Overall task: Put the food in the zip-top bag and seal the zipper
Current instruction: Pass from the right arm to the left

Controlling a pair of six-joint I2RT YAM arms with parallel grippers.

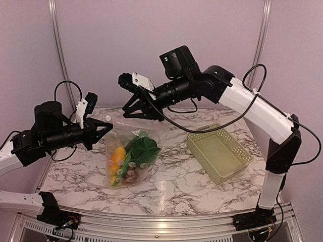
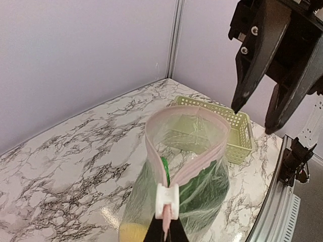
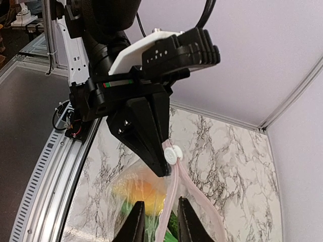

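Our left pincer [image 2: 165,234] is clamped tight on the zipper [image 2: 151,146] right beside its white slider [image 2: 167,199]. Our right pincer [image 3: 159,204] stands slightly parted, clear of the strip. The zip-top bag [image 1: 151,133], holding the food [image 1: 132,159], sits mid-worktop [image 1: 176,176].

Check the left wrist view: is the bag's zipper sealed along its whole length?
No: beyond the white slider the zipper gapes in an open loop.
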